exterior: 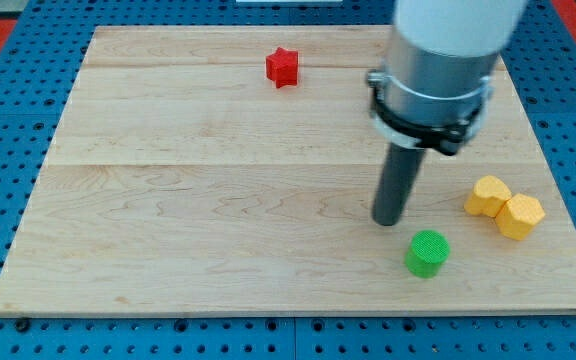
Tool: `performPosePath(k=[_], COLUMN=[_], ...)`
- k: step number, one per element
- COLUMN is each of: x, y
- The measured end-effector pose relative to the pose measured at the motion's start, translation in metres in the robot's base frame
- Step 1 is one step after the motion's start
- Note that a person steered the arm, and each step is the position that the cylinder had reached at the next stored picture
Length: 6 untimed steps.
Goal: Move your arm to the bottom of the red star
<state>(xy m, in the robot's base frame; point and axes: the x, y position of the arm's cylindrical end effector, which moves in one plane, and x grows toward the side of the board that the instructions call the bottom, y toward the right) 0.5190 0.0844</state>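
The red star (282, 66) lies near the view's top, a little left of the middle of the wooden board (188, 200). My tip (387, 221) rests on the board well below and to the right of the star, just above and left of the green cylinder (427, 253). The arm's grey and white body (438, 70) rises above the rod at the top right.
A yellow heart and another yellow block beside it lie at the view's right, right of my tip. The board sits on a blue pegboard table (8, 120).
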Motion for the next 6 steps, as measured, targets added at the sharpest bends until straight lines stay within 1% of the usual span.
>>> performPosePath(k=[1,2,3,4,5,6], x=[0.059,0.099,0.082,0.027,-0.002,0.0], y=[-0.015,-0.013,0.027,0.061,0.076,0.075])
